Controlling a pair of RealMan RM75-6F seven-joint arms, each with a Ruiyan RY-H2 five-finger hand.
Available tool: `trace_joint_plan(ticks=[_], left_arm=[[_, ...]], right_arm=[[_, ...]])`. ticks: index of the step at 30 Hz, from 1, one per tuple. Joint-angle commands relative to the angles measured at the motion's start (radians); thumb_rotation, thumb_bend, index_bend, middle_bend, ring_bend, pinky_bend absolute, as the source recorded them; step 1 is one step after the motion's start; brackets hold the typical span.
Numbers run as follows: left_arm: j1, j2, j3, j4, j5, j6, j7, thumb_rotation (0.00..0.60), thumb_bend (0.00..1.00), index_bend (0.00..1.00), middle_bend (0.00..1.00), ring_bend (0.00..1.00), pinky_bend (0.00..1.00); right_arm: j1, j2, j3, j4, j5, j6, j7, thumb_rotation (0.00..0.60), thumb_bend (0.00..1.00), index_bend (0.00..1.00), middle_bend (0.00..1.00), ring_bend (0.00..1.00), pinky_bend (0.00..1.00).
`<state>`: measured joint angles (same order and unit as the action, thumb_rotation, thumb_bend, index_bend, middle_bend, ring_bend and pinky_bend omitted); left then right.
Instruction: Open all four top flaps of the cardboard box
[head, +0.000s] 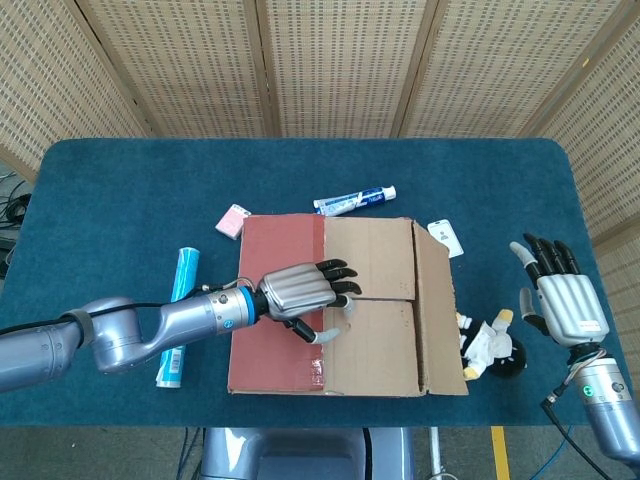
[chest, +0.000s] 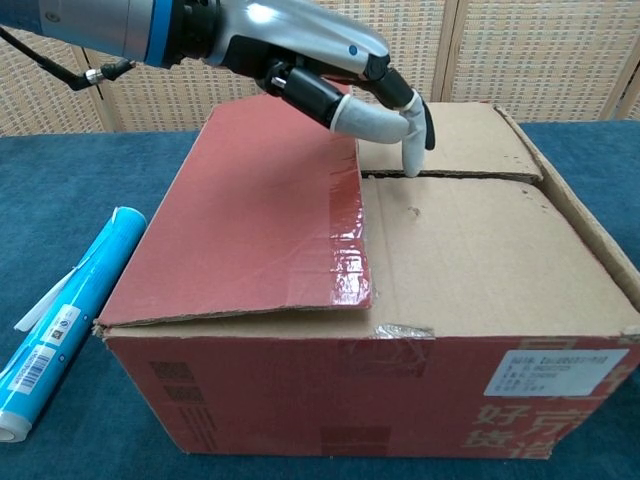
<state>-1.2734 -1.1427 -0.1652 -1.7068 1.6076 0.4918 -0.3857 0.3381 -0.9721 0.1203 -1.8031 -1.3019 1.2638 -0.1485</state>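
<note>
The cardboard box (head: 370, 300) sits mid-table with its top closed. A red taped flap (head: 275, 310) covers the left side, and two brown flaps (head: 368, 258) meet at a seam in the middle. The right flap (head: 437, 300) stands up, tilted outward. My left hand (head: 305, 292) reaches over the red flap with its fingers half curled and holds nothing. In the chest view the left hand (chest: 330, 70) has a fingertip (chest: 410, 150) pointing down at the seam between the brown flaps (chest: 450, 235). My right hand (head: 560, 300) hovers empty, fingers apart, to the right of the box.
A blue tube (head: 177, 315) lies left of the box, also seen in the chest view as the blue tube (chest: 70, 300). A toothpaste tube (head: 355, 199), a pink packet (head: 233, 221) and a white card (head: 446, 238) lie behind the box. A toy figure (head: 488, 345) sits at its right.
</note>
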Motion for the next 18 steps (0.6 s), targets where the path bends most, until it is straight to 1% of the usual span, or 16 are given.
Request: trace_joint_plan(ticks=[1, 8, 11, 16, 18], left_arm=[[-0.006, -0.011, 0.001, -0.002, -0.026, -0.011, 0.037, 0.134, 0.48, 0.32, 0.18, 0.05, 0.0], [-0.006, -0.017, 0.004, -0.004, -0.077, -0.011, 0.123, 0.134, 0.48, 0.37, 0.29, 0.14, 0.0], [-0.001, -0.017, 0.005, -0.011, -0.092, -0.004, 0.143, 0.133, 0.48, 0.4, 0.31, 0.16, 0.0], [0.008, -0.012, 0.003, -0.015, -0.11, 0.017, 0.165, 0.135, 0.48, 0.46, 0.35, 0.19, 0.08], [0.011, -0.008, 0.002, -0.018, -0.115, 0.024, 0.172, 0.134, 0.47, 0.47, 0.37, 0.21, 0.09]], right_arm=[[-0.002, -0.001, 0.001, 0.003, 0.0, -0.002, 0.006, 0.6, 0.71, 0.09, 0.03, 0.0, 0.0], [-0.009, -0.004, 0.003, 0.018, -0.004, -0.004, 0.025, 0.6, 0.71, 0.09, 0.03, 0.0, 0.0], [-0.01, -0.005, 0.005, 0.021, -0.006, -0.004, 0.031, 0.6, 0.71, 0.09, 0.03, 0.0, 0.0], [-0.013, -0.006, 0.008, 0.024, -0.008, -0.004, 0.036, 0.6, 0.71, 0.09, 0.03, 0.0, 0.0], [-0.015, -0.006, 0.009, 0.025, -0.009, -0.004, 0.035, 0.6, 0.71, 0.09, 0.03, 0.0, 0.0]])
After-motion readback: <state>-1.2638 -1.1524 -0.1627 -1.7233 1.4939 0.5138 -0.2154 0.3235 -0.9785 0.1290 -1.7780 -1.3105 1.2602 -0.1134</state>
